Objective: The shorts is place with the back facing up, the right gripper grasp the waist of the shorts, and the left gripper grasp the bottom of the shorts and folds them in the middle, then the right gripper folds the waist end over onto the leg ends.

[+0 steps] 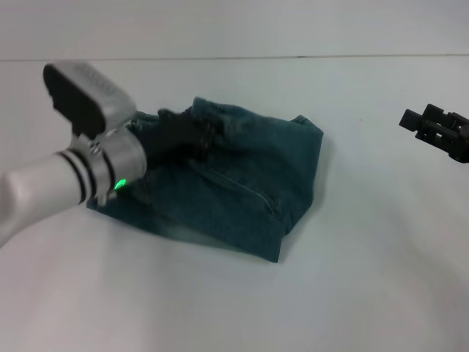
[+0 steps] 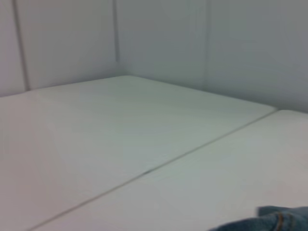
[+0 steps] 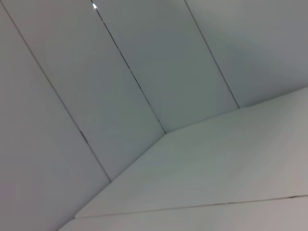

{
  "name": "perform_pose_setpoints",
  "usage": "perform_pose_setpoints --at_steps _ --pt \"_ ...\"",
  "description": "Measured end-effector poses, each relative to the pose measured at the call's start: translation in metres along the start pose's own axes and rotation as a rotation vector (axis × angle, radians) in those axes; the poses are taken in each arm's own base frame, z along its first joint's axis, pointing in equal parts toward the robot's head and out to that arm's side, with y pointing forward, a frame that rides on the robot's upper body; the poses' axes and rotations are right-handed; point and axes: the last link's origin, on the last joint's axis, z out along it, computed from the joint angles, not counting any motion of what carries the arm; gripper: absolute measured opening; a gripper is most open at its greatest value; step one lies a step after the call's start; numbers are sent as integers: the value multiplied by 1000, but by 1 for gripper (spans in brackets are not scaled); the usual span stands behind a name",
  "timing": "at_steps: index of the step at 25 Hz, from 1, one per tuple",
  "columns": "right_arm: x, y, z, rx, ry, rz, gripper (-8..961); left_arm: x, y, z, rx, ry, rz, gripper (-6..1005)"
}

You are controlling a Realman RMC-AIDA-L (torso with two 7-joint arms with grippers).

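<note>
Head view first: shorts (image 1: pixel 242 187) lying folded into a compact blue-green denim bundle on the white table (image 1: pixel 352 279), a bit left of centre, stitched seam running diagonally across the top layer. Left gripper (image 1: pixel 198 136) reaching in from the left on its white arm, silver wrist with black bands and a green light glowing, black fingers down on the upper middle part of the denim, seemingly pinching the fabric edge there, though honestly can't tell whether the jaws are clamped or just resting. Right gripper (image 1: pixel 410 119) hanging way over at the right edge, well apart from the shorts, nothing in it, and too small and dark to tell if the jaws are wide or narrow. No readable writing, brand or label anywhere, no print visible on the denim either. Left wrist view next: mostly bare table with a seam line across it and the wall panels behind, just a sliver of denim (image 2: pixel 276 220) with an orange stitch poking in at one corner, no fingers showing. Right wrist view: only wall panels and a slice of tabletop, zero shorts, zero gripper
</note>
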Motion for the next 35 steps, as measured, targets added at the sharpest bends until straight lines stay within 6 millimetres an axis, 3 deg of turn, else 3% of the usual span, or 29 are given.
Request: perform_pose_setpoints --at_steps 3,7,14,18,24,26,35 --pt "0 0 -1 1 0 1 818 10 -10 10 78 -2 -22 74" --pt "0 0 -2 -7 3 -6 818 21 -19 -2 97 112 -78 88" --pt "-8 15 -14 -136 13 -99 820 25 -8 -69 -68 337 -66 114" --pt "-10 28 -12 -211 110 -194 823 21 2 -94 -168 221 -34 128" --pt "-12 37 3 -244 277 -265 956 16 15 -112 -262 53 -2 444" --pt "-16 40 7 -258 287 -289 956 14 16 -114 -275 21 -7 569" --pt "-14 48 29 -288 344 -325 956 6 10 -118 -245 -29 -8 760"
